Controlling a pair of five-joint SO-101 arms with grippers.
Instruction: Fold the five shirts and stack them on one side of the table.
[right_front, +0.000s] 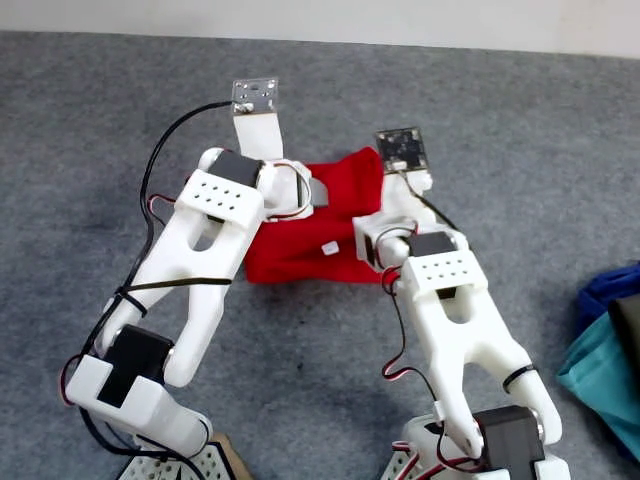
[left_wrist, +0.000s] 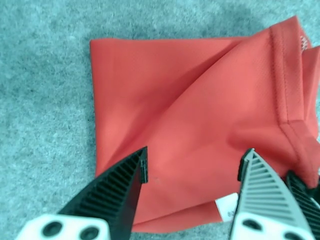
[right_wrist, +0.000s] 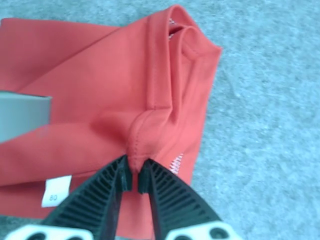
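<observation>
— Red shirt (right_front: 295, 250) lies half folded on the tabletop (right_front: 500, 120), between both arms.
— Right fingers (right_wrist: 165, 195) pinch a bump of it; left fingers (left_wrist: 117, 190) hang spread above. A hard tug could undo the fold.

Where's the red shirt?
The red shirt lies central on the table in the high view, left of the teal pile; the right gripper pinches it, the left gripper hangs open above.

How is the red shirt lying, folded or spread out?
Folded: the red shirt lies as a compact layered rectangle on the grey table, hems doubled over at one corner.
</observation>
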